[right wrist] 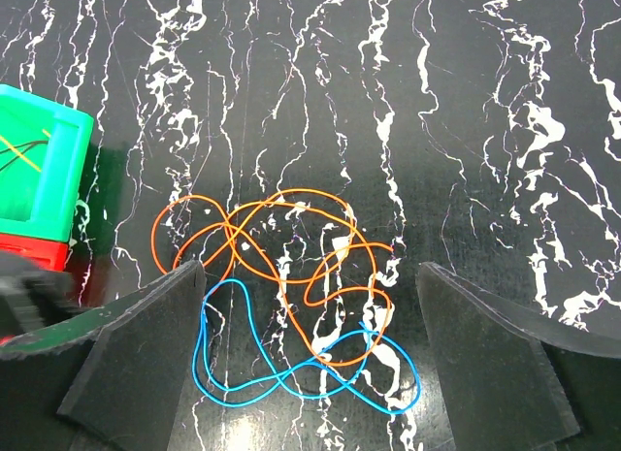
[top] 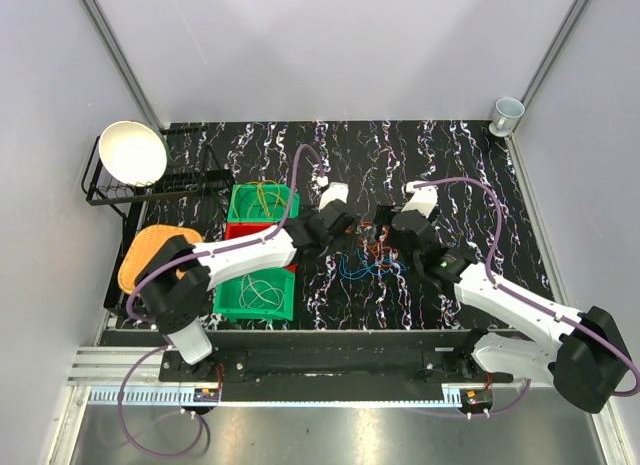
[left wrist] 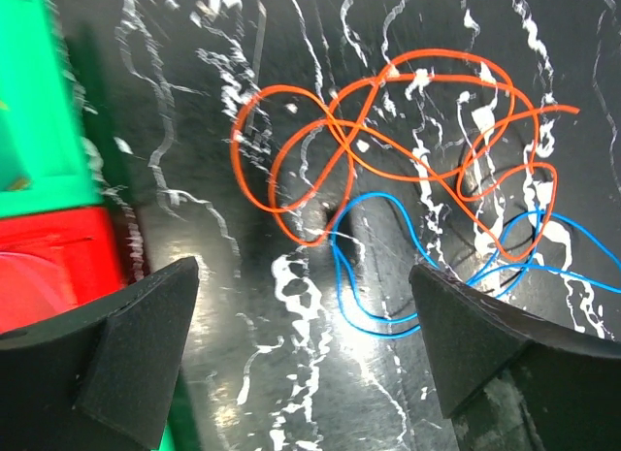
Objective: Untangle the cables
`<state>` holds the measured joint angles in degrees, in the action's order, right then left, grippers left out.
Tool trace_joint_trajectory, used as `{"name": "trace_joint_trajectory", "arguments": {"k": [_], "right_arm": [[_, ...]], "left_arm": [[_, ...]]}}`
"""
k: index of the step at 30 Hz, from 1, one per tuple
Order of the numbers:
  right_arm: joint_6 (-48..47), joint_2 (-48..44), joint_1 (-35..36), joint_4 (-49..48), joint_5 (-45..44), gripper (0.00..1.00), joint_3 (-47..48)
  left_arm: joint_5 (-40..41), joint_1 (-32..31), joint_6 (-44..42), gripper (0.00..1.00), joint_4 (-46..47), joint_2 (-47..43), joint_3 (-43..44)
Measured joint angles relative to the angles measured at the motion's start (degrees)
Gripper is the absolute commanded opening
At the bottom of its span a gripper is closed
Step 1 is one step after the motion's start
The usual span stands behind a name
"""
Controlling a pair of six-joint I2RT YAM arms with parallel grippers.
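An orange cable (right wrist: 230, 232) and a blue cable (right wrist: 282, 377) lie loosely looped over each other on the black marbled table. In the top view this tangle (top: 372, 257) sits between the two grippers. My left gripper (left wrist: 306, 344) is open and empty, hovering just above the table with the blue cable (left wrist: 388, 322) and the orange cable (left wrist: 340, 131) ahead of its fingers (left wrist: 126, 354). My right gripper (right wrist: 310, 364) is open and empty above the tangle, which lies below and ahead of its jaws. In the top view the left gripper (top: 345, 235) and right gripper (top: 392, 235) face each other.
Two green bins (top: 236, 207) (top: 226, 303) with coiled cables and a red bin (top: 232, 231) stand left of the tangle. A black rack (top: 100, 190) holds a white bowl (top: 133, 152). An orange plate (top: 145, 247) lies at the far left. A cup (top: 507, 112) stands back right.
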<state>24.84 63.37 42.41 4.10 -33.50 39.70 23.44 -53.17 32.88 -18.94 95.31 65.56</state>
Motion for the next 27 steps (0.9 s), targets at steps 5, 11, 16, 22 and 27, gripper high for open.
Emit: {"name": "trace_joint_trajectory", "arguments": {"k": [5,11,16,22,27], "right_arm": [[0.04,0.00,-0.02,0.00,0.00,0.96,0.00],[-0.15,0.00,-0.20,0.39,-0.57,0.96,-0.09],[-0.20,0.00,-0.59,0.92,-1.75,0.95,-0.20],[0.04,-0.22,-0.87,1.40,-2.29,0.93,-0.79],[0.35,-1.22,-0.98,1.79,-3.19,0.93,-1.81]], "left_arm": [[-2.03,-0.74,2.56,0.91,0.28,4.59,2.01],[-2.84,-2.84,4.92,0.89,-0.04,8.96,4.68],[-2.80,-3.17,6.27,0.86,-1.77,12.11,7.10],[-3.54,-3.50,6.62,0.70,-2.12,14.29,8.11],[-3.96,-4.02,6.71,0.44,-1.79,15.43,8.76]]}}
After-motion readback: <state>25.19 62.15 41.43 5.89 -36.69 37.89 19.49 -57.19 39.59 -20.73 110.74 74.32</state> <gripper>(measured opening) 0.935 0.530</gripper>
